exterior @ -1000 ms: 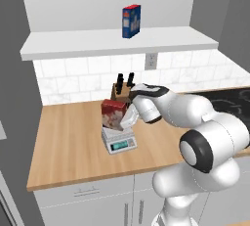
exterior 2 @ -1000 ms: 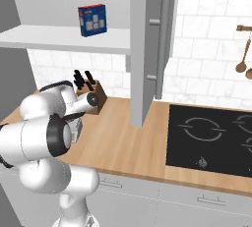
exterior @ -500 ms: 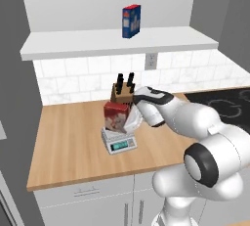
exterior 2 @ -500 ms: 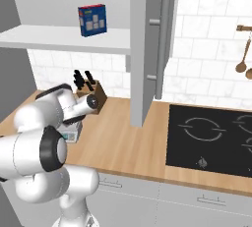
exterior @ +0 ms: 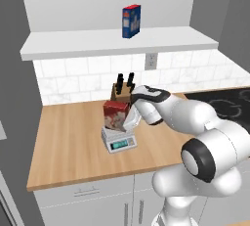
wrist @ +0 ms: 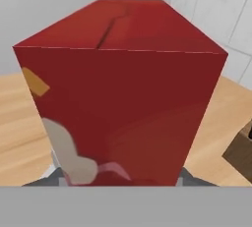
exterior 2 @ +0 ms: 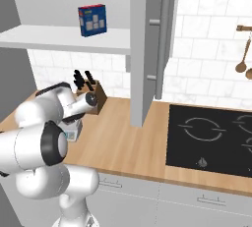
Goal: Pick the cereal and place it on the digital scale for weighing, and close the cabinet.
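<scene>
The cereal (exterior: 114,115), a red box with a white and pink picture, stands upright on the digital scale (exterior: 120,143) on the wooden counter. My gripper (exterior: 131,120) is at the box's right side, shut on it. In the hand view the cereal (wrist: 123,98) is very close, with my gripper's grey body (wrist: 47,176) just under it; my fingertips are hidden. The cabinet stands open: its grey door (exterior 2: 147,49) with the long bar handle (exterior 2: 163,44) juts out over the counter, and its shelf (exterior: 117,42) is bare to view.
A blue box (exterior: 131,21) stands on the cabinet shelf. A knife block (exterior: 122,90) sits right behind the scale by the tiled wall. A black cooktop (exterior 2: 211,132) lies at the right. Wooden spoons (exterior 2: 242,49) hang on the wall.
The arm has drawn back a little and its elbow has dropped lower. The cereal has shifted slightly to the right on the scale, with the gripper still on it.
</scene>
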